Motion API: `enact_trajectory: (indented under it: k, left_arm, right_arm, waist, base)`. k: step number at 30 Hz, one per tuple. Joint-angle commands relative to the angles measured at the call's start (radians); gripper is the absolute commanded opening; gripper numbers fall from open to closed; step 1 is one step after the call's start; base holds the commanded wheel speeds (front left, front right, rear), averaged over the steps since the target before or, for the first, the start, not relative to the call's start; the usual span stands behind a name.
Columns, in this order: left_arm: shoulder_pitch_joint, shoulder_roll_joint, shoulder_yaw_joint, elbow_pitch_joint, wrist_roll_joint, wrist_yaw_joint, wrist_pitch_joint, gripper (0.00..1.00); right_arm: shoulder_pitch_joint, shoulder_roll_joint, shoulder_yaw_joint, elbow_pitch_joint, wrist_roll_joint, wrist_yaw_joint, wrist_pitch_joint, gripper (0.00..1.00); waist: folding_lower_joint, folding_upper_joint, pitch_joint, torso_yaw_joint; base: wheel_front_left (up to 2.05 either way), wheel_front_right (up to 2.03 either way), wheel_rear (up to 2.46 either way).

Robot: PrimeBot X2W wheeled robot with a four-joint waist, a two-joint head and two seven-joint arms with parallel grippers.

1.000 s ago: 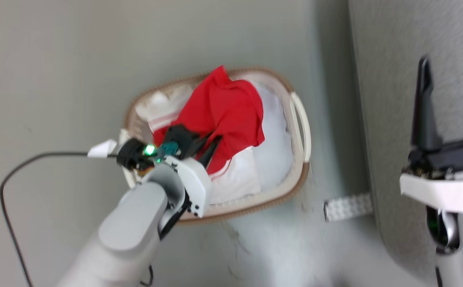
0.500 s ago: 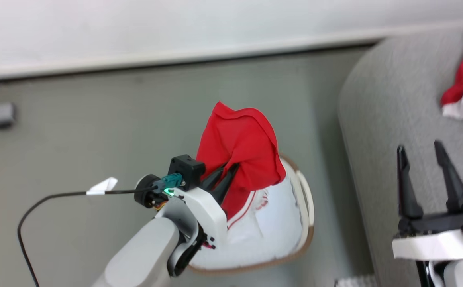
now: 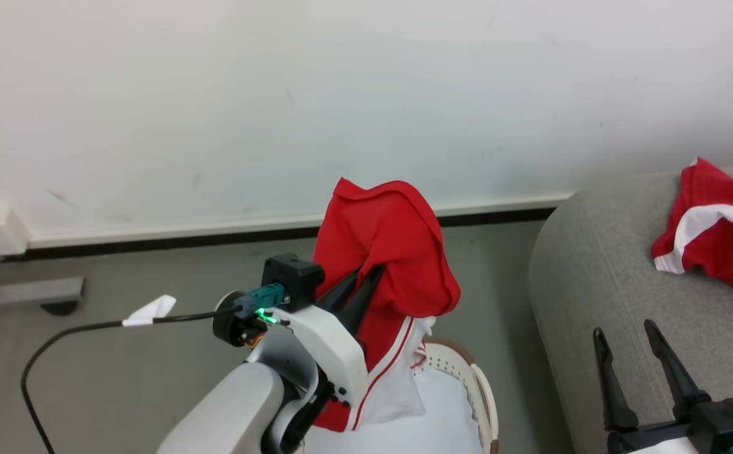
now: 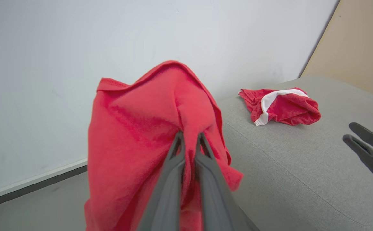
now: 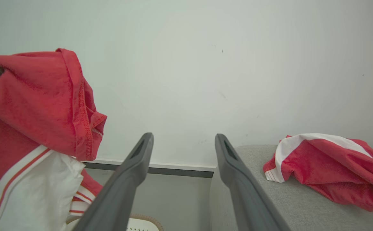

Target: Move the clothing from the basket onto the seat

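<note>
Clothing (image 3: 385,239) hangs pinched in our left gripper (image 3: 371,272), above the basket (image 3: 451,360). We judge the step in hand to be the handover to our right gripper.

To do it well:
- Hold the pinch firm.
- Go high enough that the white striped lower part clears the basket rim; we cannot tell whether it is free of it yet.
- Bring the right gripper to the hanging cloth and close it on the fabric.
- Release the left only once the right has hold, or the whole piece could fall.
- Move smoothly, because soft cloth like this will probably trail and swing.

Left gripper: in the left wrist view the fingers are pressed nearly together on a fold of red fabric. The cloth rises past the tips and drapes down both sides.

Right gripper (image 3: 624,331): the fingers are spread wide and carry nothing. It sits at 5 o'clock in the head view, over the sofa front, and we see no contact with anything.

Going outward, the basket is at 6 o'clock under the hanging cloth, with something white inside it. The sofa fills 3 to 4 o'clock. A second red and white garment (image 3: 720,233) lies bunched on the sofa at 2 o'clock, well apart from the held piece. A pale wall (image 3: 215,94) is at 12 o'clock, and a black cable (image 3: 57,340) trails at 8 o'clock.
</note>
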Motion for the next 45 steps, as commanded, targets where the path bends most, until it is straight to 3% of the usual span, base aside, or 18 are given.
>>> enact_trajectory:
  k: [1,8,12,20,28,42,43,44,45]
  left_arm:
    - [0.011,0.009,0.005,-0.022,-0.016,0.007,0.008,0.0]
    - [0.028,0.028,0.006,-0.11,-0.026,0.031,0.048,0.0]
    - [0.041,0.036,-0.001,-0.141,-0.027,0.031,0.063,0.0]
    - [0.038,0.022,-0.024,-0.163,-0.026,0.032,0.075,0.0]
    - [0.018,0.009,-0.048,-0.159,-0.019,0.026,0.086,0.0]
    - [0.006,-0.012,-0.087,-0.171,-0.02,0.018,0.103,0.0]
    - [0.006,-0.013,-0.09,-0.172,-0.021,0.017,0.105,0.0]
    - [0.005,-0.014,-0.092,-0.173,-0.022,0.016,0.107,0.0]
    - [0.005,-0.015,-0.095,-0.174,-0.023,0.017,0.109,0.0]
  right_arm:
    - [0.014,-0.003,0.008,0.001,-0.004,-0.002,0.001,1.0]
    - [-0.006,-0.003,0.091,-0.005,-0.021,-0.002,0.001,1.0]
    - [-0.045,-0.011,0.197,0.01,-0.029,-0.002,0.001,1.0]
    - [-0.169,-0.108,0.406,0.059,-0.049,-0.002,0.001,1.0]
    - [-0.28,-0.105,0.567,0.151,-0.061,-0.002,0.001,1.0]
    - [-0.356,-0.017,0.484,0.267,-0.145,-0.002,0.001,1.0]
    - [-0.357,-0.013,0.48,0.276,-0.143,-0.002,0.001,0.95]
    - [-0.358,-0.008,0.477,0.281,-0.136,-0.002,0.001,0.47]
    - [-0.358,-0.006,0.475,0.287,-0.129,-0.002,0.001,0.06]
  waist:
    - [0.0004,0.0,-0.044,0.005]
    - [0.0004,0.0,-0.073,0.0]
    - [0.0004,0.0,-0.079,-0.002]
    - [0.0004,0.0,-0.082,0.002]
    - [0.0004,0.0,-0.08,0.02]
    - [0.0004,0.0,-0.069,0.042]
    - [0.0004,0.0,-0.069,0.043]
    - [0.0004,0.0,-0.07,0.044]
    - [0.0004,0.0,-0.07,0.045]
  base:
    - [0.0,0.0,0.0]
    - [0.0,0.0,0.0]
    - [0.0,0.0,0.0]
    - [0.0,0.0,0.0]
    - [0.0,0.0,0.0]
    - [0.0,0.0,0.0]
    - [0.0,0.0,0.0]
    - [0.0,0.0,0.0]
    - [0.0,0.0,0.0]
